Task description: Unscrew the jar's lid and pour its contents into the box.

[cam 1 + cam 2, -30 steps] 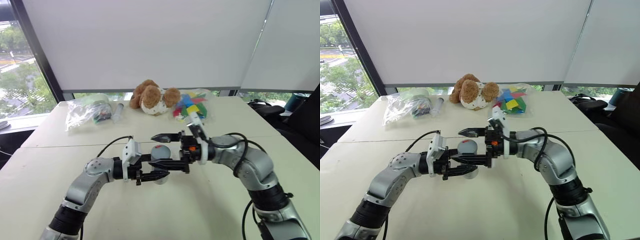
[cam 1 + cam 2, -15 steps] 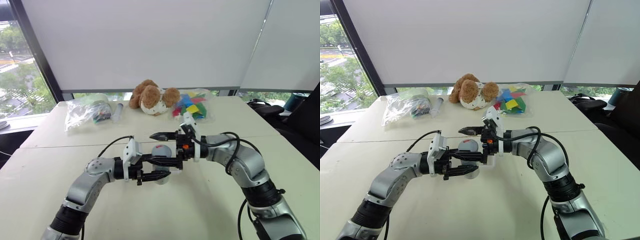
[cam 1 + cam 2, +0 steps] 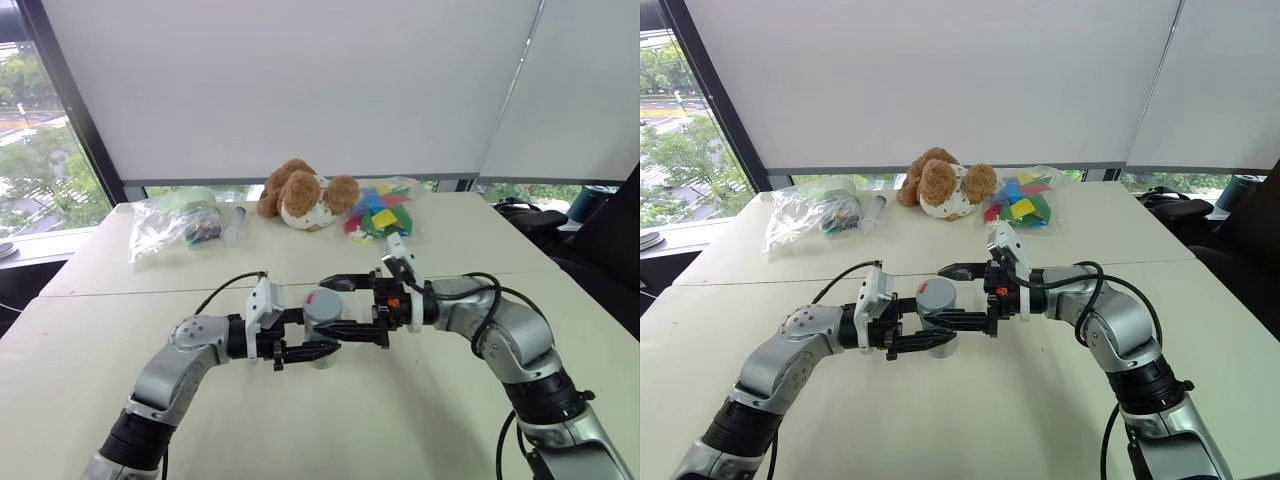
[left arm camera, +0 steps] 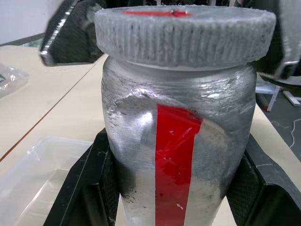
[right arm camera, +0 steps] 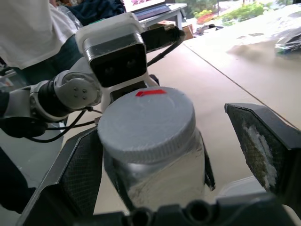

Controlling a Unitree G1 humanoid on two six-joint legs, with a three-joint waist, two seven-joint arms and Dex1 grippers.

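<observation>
Jar (image 3: 322, 322): sitting upright between the 2 grippers, above the table (image 3: 400, 420) near its middle.
Lid (image 5: 146, 123): sitting on top of the jar.
Left gripper (image 3: 318, 334): reaching in from the left, clamping the jar's body.
Right gripper (image 3: 340, 307): reaching in from the right, straddling the lid with fingers apart.
Box (image 4: 33, 174): lying on the table below and beside the jar.
Plush toy (image 3: 305, 195): sitting at the table's far edge, between 2 bags.
Left bag (image 3: 175, 225): lying left of the toy.
Right bag (image 3: 385, 210): lying right of the toy.

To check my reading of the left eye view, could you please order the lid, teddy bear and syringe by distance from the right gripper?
1. Lid, between the right gripper's fingers.
2. Teddy bear, far table edge.
3. Syringe, farther left.
</observation>
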